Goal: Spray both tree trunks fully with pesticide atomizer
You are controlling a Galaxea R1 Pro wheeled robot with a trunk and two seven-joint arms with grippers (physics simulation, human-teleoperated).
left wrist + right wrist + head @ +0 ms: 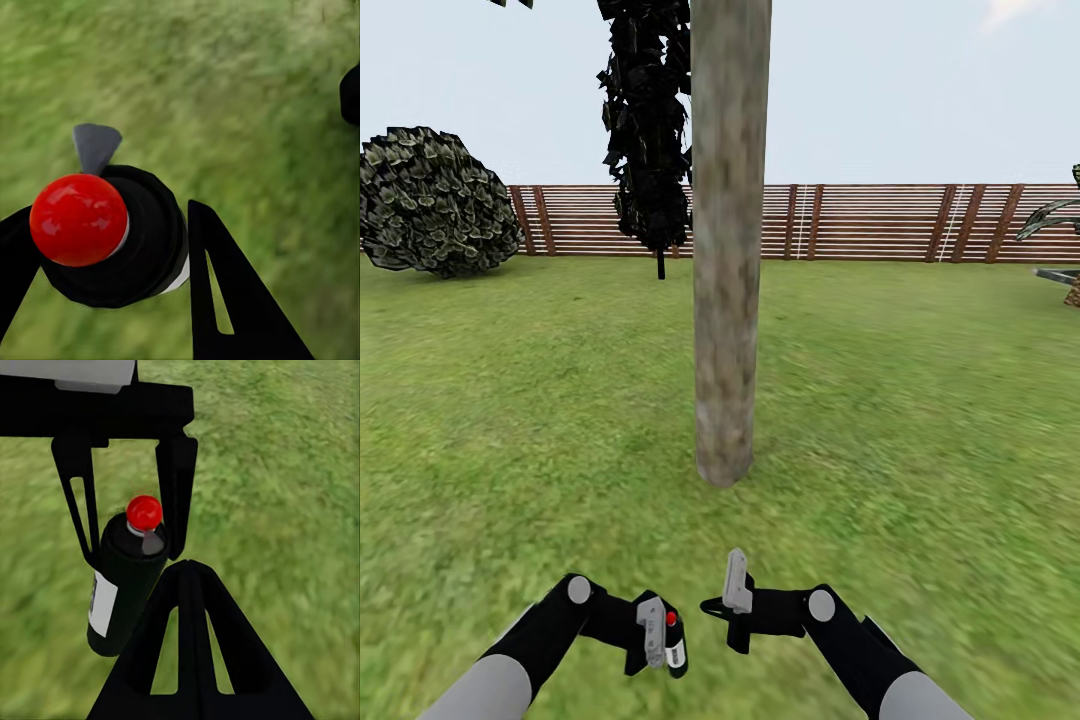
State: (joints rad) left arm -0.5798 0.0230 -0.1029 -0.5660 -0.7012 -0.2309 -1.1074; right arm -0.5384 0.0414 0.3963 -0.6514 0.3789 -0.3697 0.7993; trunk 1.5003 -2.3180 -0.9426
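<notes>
Tree trunk (728,250) upright on grass floor (920,420), directly ahead. Left gripper (660,635) clamped on black atomizer (674,642) with red cap. Right gripper (732,600) alongside, apart. Slatted fence (860,222) behind.

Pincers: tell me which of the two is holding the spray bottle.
The left pincer. Its fingers clamp the black pesticide atomizer with the red cap, while the right pincer carries nothing and sits beside it over the grass.
</notes>
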